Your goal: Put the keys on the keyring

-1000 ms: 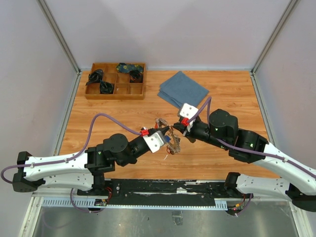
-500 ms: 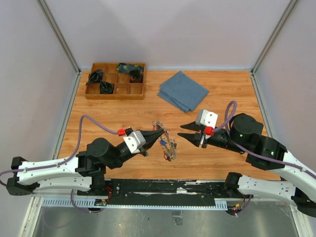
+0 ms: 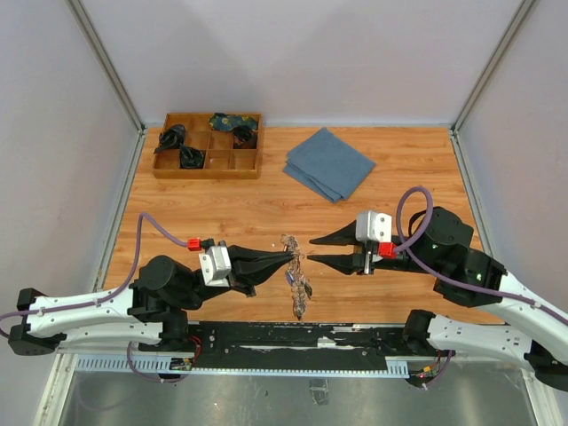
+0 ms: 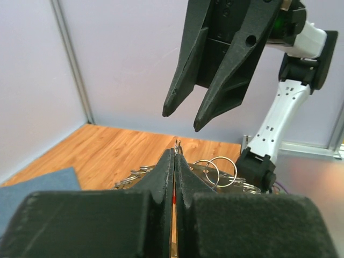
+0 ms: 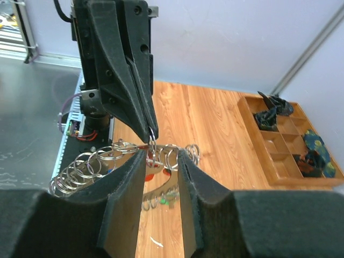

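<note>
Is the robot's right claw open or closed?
Open. The right arm's black two-finger gripper shows a clear gap between its fingertips in both the top and right wrist views.

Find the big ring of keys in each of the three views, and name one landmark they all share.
Top external: the large silver metal keyring is at centre, between the two arms' tips.
Left wrist: lower centre, its wire loops just beyond the shut black fingertips.
Right wrist: lower left to centre, a silver coil beyond the near fingers.
Shared landmark: the left hand, pinching the keyring in every view.
</note>
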Robot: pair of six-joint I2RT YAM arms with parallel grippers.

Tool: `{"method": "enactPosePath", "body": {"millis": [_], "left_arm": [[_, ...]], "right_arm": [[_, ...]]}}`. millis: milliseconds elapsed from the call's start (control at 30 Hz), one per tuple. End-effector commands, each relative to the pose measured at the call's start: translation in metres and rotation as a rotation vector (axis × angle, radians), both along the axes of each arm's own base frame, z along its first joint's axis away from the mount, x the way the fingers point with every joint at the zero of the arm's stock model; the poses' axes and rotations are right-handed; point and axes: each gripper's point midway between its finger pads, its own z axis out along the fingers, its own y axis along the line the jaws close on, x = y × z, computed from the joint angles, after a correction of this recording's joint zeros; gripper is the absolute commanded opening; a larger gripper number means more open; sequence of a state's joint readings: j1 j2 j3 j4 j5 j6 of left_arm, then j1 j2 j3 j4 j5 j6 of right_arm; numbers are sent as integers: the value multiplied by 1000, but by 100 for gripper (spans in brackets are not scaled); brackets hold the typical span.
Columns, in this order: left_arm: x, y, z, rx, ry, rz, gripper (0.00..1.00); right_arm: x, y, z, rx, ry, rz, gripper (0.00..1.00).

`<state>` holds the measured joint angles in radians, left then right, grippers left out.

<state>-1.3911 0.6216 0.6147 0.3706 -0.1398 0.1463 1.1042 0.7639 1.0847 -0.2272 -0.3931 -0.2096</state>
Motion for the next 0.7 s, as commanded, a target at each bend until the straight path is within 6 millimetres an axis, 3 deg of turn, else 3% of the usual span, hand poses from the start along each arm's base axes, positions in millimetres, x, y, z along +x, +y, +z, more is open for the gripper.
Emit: {"method": "enactPosePath", "body": {"millis": [0,667], "left_arm": [[-14,6,32,-121,-25,-68,1],[-21,5,41,-128,-49,-103,1]], "right_arm": [[-16,10,9,47,9,97,31],[-23,16,-15,-33,56,154,20]]}}
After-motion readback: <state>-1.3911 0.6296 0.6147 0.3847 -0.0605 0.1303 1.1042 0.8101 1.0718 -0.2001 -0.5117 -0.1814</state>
